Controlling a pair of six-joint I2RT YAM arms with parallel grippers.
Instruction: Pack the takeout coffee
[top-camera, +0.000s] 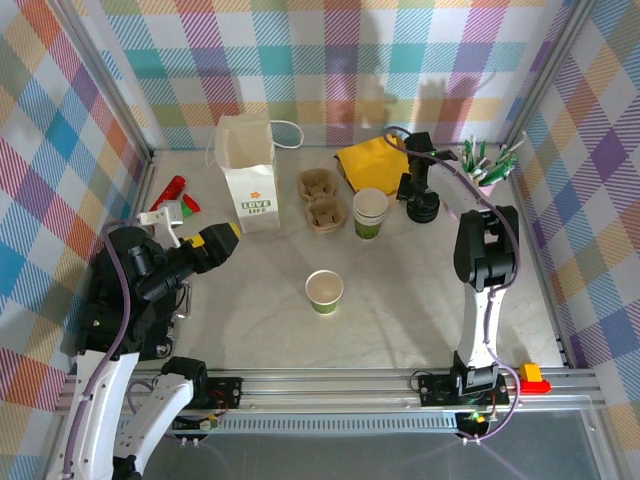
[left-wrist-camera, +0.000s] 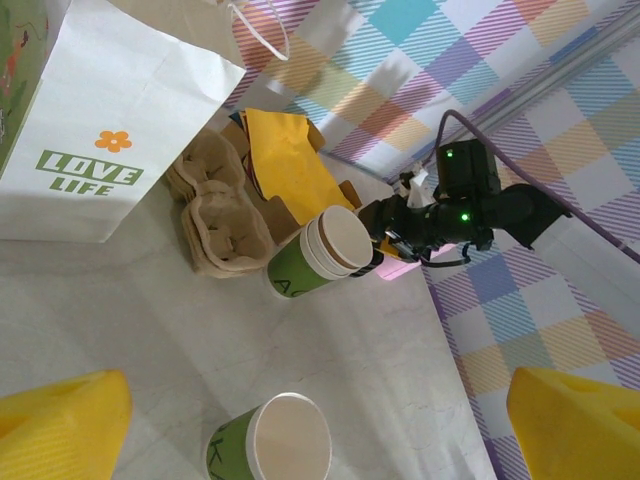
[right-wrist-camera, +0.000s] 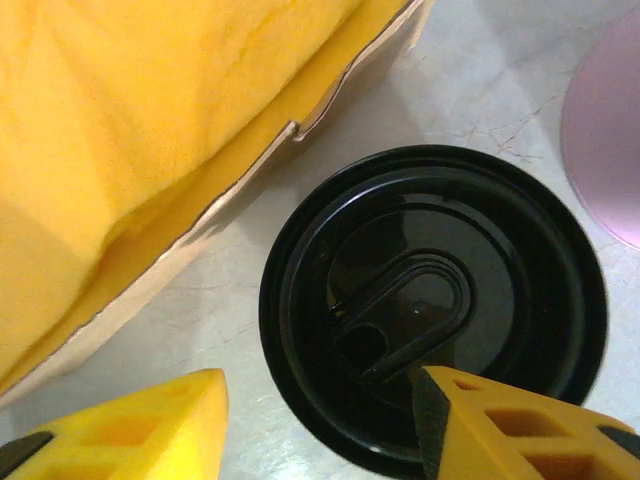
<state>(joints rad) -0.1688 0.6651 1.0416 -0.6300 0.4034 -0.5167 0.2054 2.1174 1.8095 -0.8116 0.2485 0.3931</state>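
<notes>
The cup (top-camera: 324, 291) for the coffee stands upright and lidless in the middle of the bench (top-camera: 400, 330), cream with green print, apart from everything else. A black lid (right-wrist-camera: 432, 310) lies at the far right, just beside a yellow paper sleeve (top-camera: 372, 160). The right gripper (right-wrist-camera: 318, 425) hangs over it, jaws apart: one finger over the lid's rim, the other clear of it. The left gripper (top-camera: 220, 238) hovers at the left, jaws spread wide and empty. Behind it stands the white paper bag (top-camera: 248, 175), with a pulp carrier (top-camera: 322, 200) and stacked cups (top-camera: 370, 212) to its right.
</notes>
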